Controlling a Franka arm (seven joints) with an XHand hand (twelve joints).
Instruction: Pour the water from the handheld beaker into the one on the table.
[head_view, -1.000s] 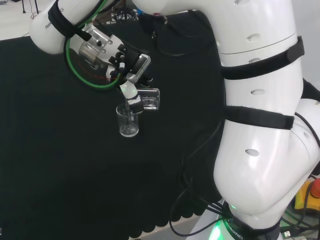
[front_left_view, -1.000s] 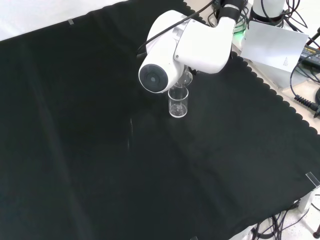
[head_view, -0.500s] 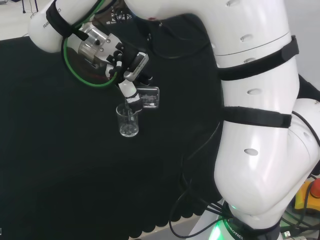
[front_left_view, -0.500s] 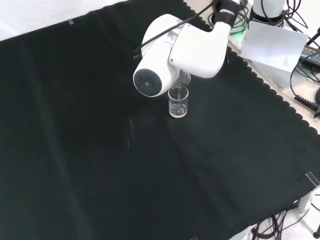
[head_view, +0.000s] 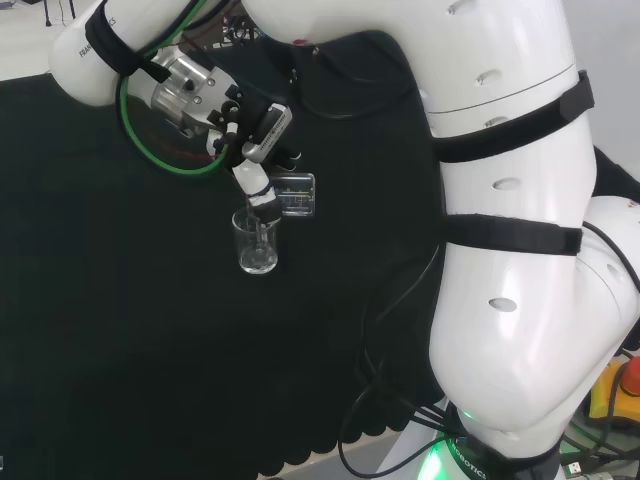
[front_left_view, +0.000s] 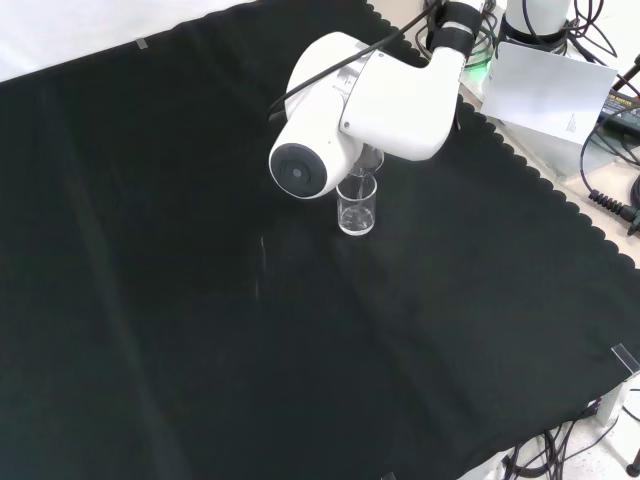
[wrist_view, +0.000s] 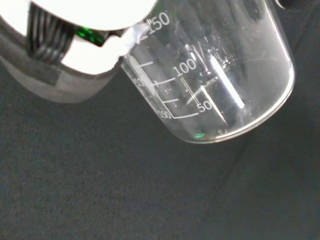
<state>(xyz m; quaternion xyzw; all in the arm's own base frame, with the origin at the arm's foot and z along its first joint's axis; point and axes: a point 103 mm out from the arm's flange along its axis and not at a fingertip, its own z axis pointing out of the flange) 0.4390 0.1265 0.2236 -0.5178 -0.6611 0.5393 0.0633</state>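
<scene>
Gripping the handheld beaker (head_view: 296, 195), your hand (head_view: 250, 140) has its fingers curled round the glass wall; head view shows the vessel tipped right over onto its side, mouth toward the view's left. One fingertip (head_view: 265, 205) hangs just over the rim of the table beaker (head_view: 257, 243), which stands upright on the black cloth (head_view: 120, 330) directly under the tipped mouth.

Front view: the arm's white link (front_left_view: 345, 110) stands before the hand; the table beaker (front_left_view: 356, 207) sits just below it.

Wrist view: the held beaker (wrist_view: 215, 75) shows droplets on its wall and little else inside. Judgement: the pour is at or near its end.

Handling, as judgement: thin clear glass, light, rigid, breakable, and slick where wet. Keep your hold on the mid-wall, away from the lip, and don't let the two rims knock. The table beaker looks light enough to tip if nudged.
</scene>
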